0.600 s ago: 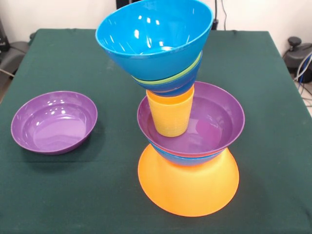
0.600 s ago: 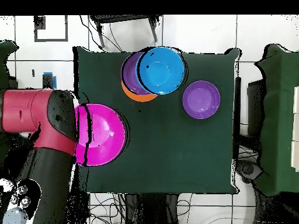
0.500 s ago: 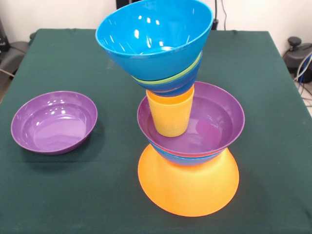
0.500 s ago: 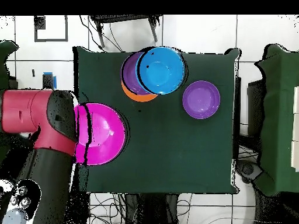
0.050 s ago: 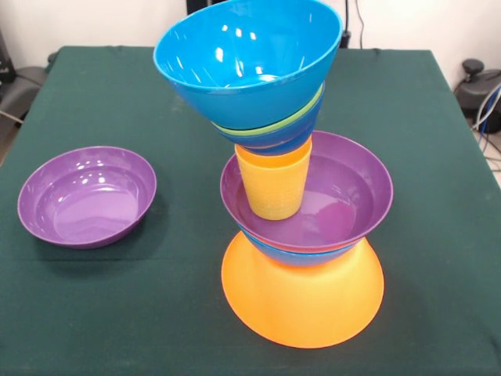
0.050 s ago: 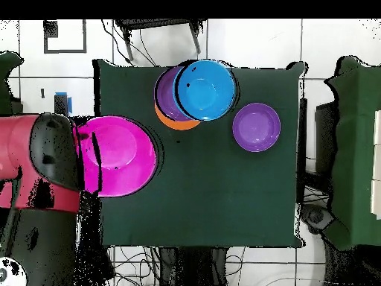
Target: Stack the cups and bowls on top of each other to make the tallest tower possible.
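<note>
The tower stands on an upturned yellow-orange bowl (image 5: 302, 301). Above it come a blue bowl (image 5: 305, 254), a purple bowl (image 5: 352, 188), a yellow ribbed cup (image 5: 274, 188), then a dark blue and a green bowl (image 5: 291, 119). A big bright blue bowl (image 5: 243, 55) (image 6: 205, 89) sits tilted on top. In the overhead view the red and black arm (image 6: 33, 149) carries the large pink bowl (image 6: 119, 153), which juts past the table's left edge. My gripper (image 6: 86, 153) is at the bowl's rim, shut on it, mostly hidden. The front view shows no gripper.
A loose shallow purple bowl (image 5: 86, 196) (image 6: 257, 126) lies open side up on the dark green table (image 5: 117, 313), beside the tower. Cables and dark equipment sit on the floor around the table.
The arm has moved the pink bowl up and to the left in the overhead view, so it now overhangs the table's edge. The tower and the loose purple bowl are unchanged.
</note>
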Controlling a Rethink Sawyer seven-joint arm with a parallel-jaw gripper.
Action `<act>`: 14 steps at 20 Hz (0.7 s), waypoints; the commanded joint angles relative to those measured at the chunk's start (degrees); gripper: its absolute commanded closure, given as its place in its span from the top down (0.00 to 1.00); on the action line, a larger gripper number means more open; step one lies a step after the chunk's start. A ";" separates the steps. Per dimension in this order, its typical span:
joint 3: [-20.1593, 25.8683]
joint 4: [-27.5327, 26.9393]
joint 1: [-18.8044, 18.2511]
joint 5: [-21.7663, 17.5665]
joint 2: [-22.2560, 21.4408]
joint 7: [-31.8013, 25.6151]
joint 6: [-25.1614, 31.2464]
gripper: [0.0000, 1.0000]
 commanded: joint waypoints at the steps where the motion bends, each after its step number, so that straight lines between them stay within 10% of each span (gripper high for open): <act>1: 6.18 -12.90 -2.10 -5.83 2.65 -7.35 9.78 0.00; 14: 7.29 -38.73 -9.42 -4.95 11.04 -13.90 28.15 0.00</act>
